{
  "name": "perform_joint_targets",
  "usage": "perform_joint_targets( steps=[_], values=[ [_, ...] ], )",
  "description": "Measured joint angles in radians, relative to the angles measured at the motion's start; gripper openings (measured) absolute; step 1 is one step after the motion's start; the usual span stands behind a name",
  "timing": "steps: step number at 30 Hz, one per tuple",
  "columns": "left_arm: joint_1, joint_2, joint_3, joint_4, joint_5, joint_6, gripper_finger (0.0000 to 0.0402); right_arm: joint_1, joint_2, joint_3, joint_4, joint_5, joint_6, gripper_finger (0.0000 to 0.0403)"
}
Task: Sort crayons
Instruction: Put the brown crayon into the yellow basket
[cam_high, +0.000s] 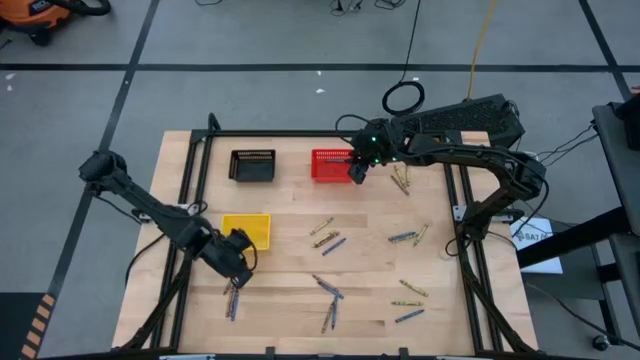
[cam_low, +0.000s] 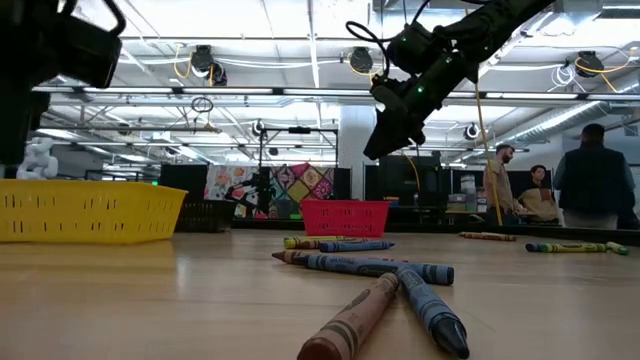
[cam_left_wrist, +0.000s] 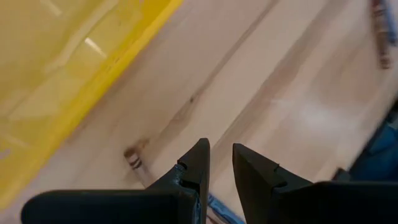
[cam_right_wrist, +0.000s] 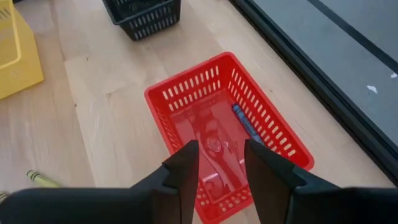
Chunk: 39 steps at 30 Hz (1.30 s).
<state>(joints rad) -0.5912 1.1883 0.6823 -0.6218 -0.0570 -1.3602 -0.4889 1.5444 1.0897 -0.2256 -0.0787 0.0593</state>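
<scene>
Crayons lie scattered on the wooden table: three by the near left (cam_high: 232, 300), groups in the middle (cam_high: 325, 240) (cam_high: 328, 292) and to the right (cam_high: 404, 237) (cam_low: 375, 268). My left gripper (cam_high: 238, 258) (cam_left_wrist: 220, 163) stands open just near of the yellow basket (cam_high: 247, 230) (cam_left_wrist: 68, 68), pointing steeply down at bare wood, with a crayon's end (cam_left_wrist: 133, 160) beside its fingers. My right gripper (cam_high: 358, 172) (cam_right_wrist: 220, 160) hangs open above the red basket (cam_high: 330, 164) (cam_right_wrist: 227, 124), on whose floor a blue crayon (cam_right_wrist: 246, 124) lies.
A black basket (cam_high: 252, 165) (cam_right_wrist: 144, 15) stands left of the red one at the table's far side. More crayons lie right of the red basket (cam_high: 401, 180). A black frame rail (cam_high: 300, 133) runs along the far edge. People stand in the room beyond the table (cam_low: 590, 175).
</scene>
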Motion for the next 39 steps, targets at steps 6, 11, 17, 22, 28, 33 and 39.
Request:
perform_joint_targets(
  steps=[6,11,17,22,28,33,39],
  values=[
    [-0.037,0.072,0.000,-0.040,0.002,-0.092,0.0075,0.000,0.000,0.000,0.003,0.000,0.000,0.0116],
    [-0.070,0.106,0.000,-0.100,0.009,-0.162,0.0075,0.000,0.000,0.000,0.008,0.000,0.000,0.0116],
    [-0.090,0.141,0.000,-0.124,0.026,-0.207,0.0075,0.000,0.000,0.000,0.019,0.000,0.000,0.0116],
    [-0.092,0.175,0.000,-0.113,0.033,-0.232,0.0075,0.000,0.000,0.000,0.019,0.000,0.007,0.0116],
    [-0.092,0.209,0.000,-0.097,0.041,-0.232,0.0075,0.000,0.000,0.000,0.019,0.000,0.007,0.0116],
    [-0.092,0.250,-0.002,-0.099,0.055,-0.231,0.0075,0.000,0.000,0.000,0.020,-0.001,0.007,0.0116],
    [-0.092,0.300,0.002,-0.106,0.051,-0.220,0.0075,0.000,0.000,0.000,0.026,-0.001,0.007,0.0116]
  ],
)
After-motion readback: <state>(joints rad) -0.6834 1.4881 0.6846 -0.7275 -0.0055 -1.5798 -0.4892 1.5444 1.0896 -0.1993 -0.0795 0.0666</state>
